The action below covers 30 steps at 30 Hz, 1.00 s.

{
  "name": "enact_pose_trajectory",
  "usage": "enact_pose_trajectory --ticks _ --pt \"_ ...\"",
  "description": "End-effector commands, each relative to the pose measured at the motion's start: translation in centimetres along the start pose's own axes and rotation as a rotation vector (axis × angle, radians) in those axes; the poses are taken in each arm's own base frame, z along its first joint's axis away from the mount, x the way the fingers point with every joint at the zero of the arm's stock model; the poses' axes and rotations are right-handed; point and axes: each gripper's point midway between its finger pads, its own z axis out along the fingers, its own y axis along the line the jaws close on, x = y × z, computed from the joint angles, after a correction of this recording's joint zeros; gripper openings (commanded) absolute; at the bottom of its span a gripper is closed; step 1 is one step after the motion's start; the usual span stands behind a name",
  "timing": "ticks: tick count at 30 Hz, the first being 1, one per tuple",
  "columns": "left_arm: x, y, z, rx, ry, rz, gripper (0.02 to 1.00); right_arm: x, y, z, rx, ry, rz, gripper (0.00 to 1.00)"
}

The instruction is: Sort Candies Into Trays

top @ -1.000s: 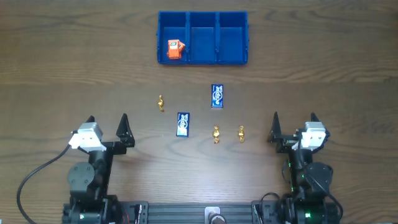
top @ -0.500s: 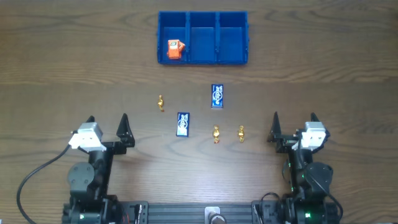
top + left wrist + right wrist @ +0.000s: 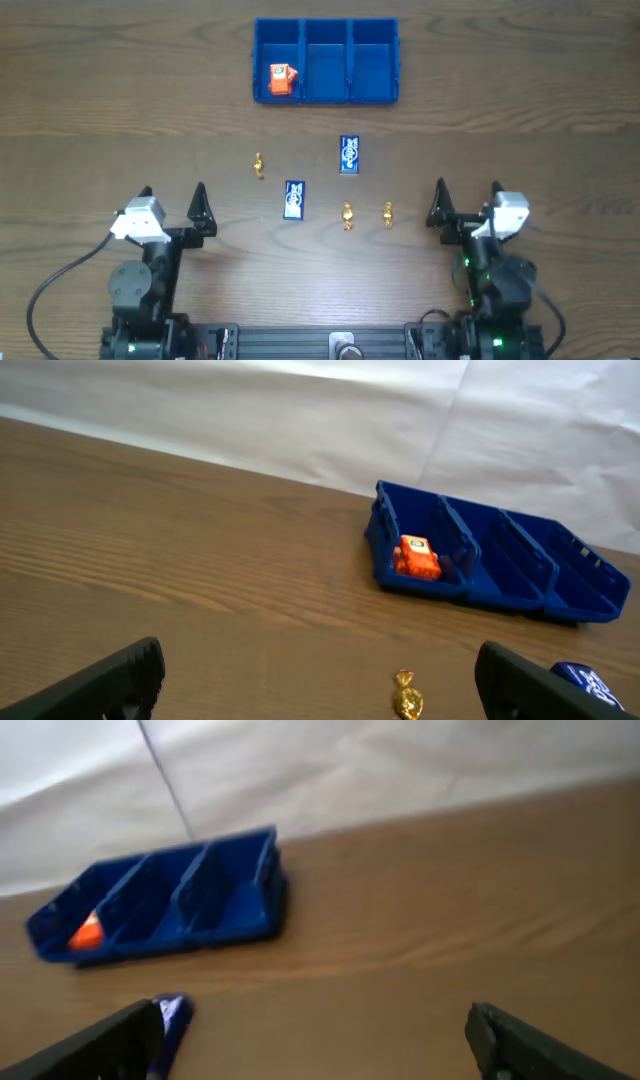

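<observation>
a brown worktop (image 3: 100, 130) with wood grain running across it lies under the left end effector (image 3: 172, 190) and the right end effector (image 3: 468, 186), and stretches on ahead of them and out to either side. beyond its far edge, well ahead of the left end effector, a white sheet (image 3: 250, 410) stands as a backdrop, with a crease (image 3: 445, 420) slanting down it. ahead of the right end effector the white sheet also stands behind the worktop's far edge, and a thin dark line (image 3: 165, 780) runs down it at a slant, ending near that edge.
</observation>
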Motion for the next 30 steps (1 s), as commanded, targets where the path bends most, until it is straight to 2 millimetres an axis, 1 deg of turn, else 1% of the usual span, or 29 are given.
enact_pose_trajectory --ticks 1,3,4,5,7,8,10,12,13,15,17,19,20,21,23,25,27,28,30 --pt "1.6 0.2 0.1 0.001 0.047 0.013 0.998 -5.2 3.9 0.3 -0.125 0.138 0.089 0.998" --pt "1.6 0.2 0.1 0.001 0.047 0.013 0.998 -6.9 5.3 1.3 -0.17 0.209 0.1 0.998" --pt "1.6 0.2 0.1 0.001 0.047 0.013 0.998 -7.8 6.4 2.1 -0.21 0.257 0.11 0.998" --pt "1.6 0.2 0.1 0.001 0.047 0.013 0.998 -8.3 7.0 2.8 -0.232 0.294 0.119 0.996" --pt "1.6 0.2 0.1 0.001 0.047 0.013 0.998 -9.1 8.6 4.8 -0.276 0.4 0.139 0.998" --pt "1.6 0.2 0.1 0.001 0.047 0.013 0.998 -9.1 9.3 5.8 -0.283 0.448 0.14 0.998" --pt "1.6 0.2 0.1 0.001 0.047 0.013 0.996 -8.7 11.6 7.7 -0.316 0.542 0.125 0.998" --pt "1.6 0.2 0.1 0.001 0.047 0.013 0.998 -7.6 14.2 9.4 -0.335 0.63 0.091 0.998" --pt "1.6 0.2 0.1 0.001 0.047 0.013 0.998 -6.4 16.1 10.4 -0.331 0.69 0.065 0.998" --pt "1.6 0.2 0.1 0.001 0.047 0.013 0.998 -4.5 18.8 11.6 -0.335 0.762 0.025 0.998" --pt "1.6 0.2 0.1 0.001 0.047 0.013 0.998 -2.0 21.5 12.6 -0.338 0.846 -0.015 0.998" --pt "1.6 0.2 0.1 0.001 0.047 0.013 0.996 0.5 23.2 13.0 -0.322 0.922 -0.037 0.998" --pt "1.6 0.2 0.1 0.001 0.047 0.013 0.998 2.1 23.9 13.1 -0.291 0.964 -0.047 0.998" --pt "1.6 0.2 0.1 0.001 0.047 0.013 0.998 4.1 24.5 13.0 -0.245 1.009 -0.061 0.998" --pt "1.6 0.2 0.1 0.001 0.047 0.013 0.998 6.9 25.0 12.4 -0.174 1.064 -0.075 0.998" --pt "1.6 0.2 0.1 0.001 0.047 0.013 0.998 9.9 24.7 10.9 -0.057 1.131 -0.09 0.998" --pt "1.6 0.2 0.1 0.001 0.047 0.013 0.996 11.7 24.8 9.8 -0.01 1.172 -0.104 0.998" --pt "1.6 0.2 0.1 0.001 0.047 0.013 0.998 12.8 25.2 9.1 0.007 1.19 -0.114 0.996" --pt "1.6 0.2 0.1 0.001 0.047 0.013 0.998 14.2 25.9 8.3 0.018 1.211 -0.13 0.998"
